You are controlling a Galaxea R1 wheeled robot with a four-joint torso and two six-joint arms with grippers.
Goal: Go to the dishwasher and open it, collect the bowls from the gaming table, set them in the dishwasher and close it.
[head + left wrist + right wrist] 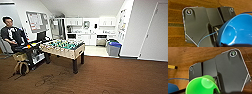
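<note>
Facing foosball table (63, 48), wrist views showing blue bowl (235, 31), green bowl (202, 85)

A glossy blue plastic bowl (238, 31) caught a bright highlight at the lower right of the left wrist view, while a shiny green plastic bowl (203, 84) gleamed at the bottom of the right wrist view. Beneath both lay a brown wood-grain surface. In the upper centre of the head view, the dishwasher (101, 40) showed a dull metallic front among smooth white cabinets (86, 38).

No legible text, notice board (37, 21) sheets and wall posters (122, 23) too blurred to read
</note>
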